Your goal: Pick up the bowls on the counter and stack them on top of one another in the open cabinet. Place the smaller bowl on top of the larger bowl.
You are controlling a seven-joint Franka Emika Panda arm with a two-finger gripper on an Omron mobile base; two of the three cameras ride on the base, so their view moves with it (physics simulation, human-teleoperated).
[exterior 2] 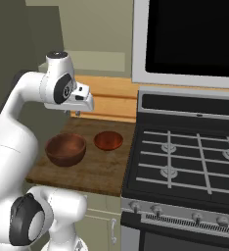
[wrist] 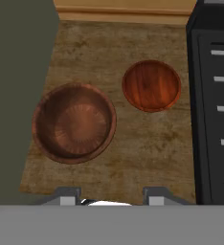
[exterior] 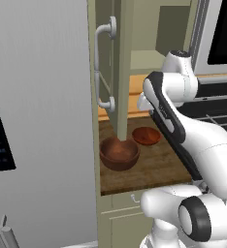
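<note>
Two bowls (wrist: pixel 74 123) sit apart on the counter (wrist: pixel 147 158) — claw (wrist: pixel 109 196) spread, empty.

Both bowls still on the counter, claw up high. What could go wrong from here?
1. The big bowl sits right under the open cabinet door; lifting it straight up may clip the door's lower edge.
2. The small bowl lies close to the stove, so a finger might catch that edge on the way down.
3. Taking the big bowl first would likely break the stacking order.
</note>
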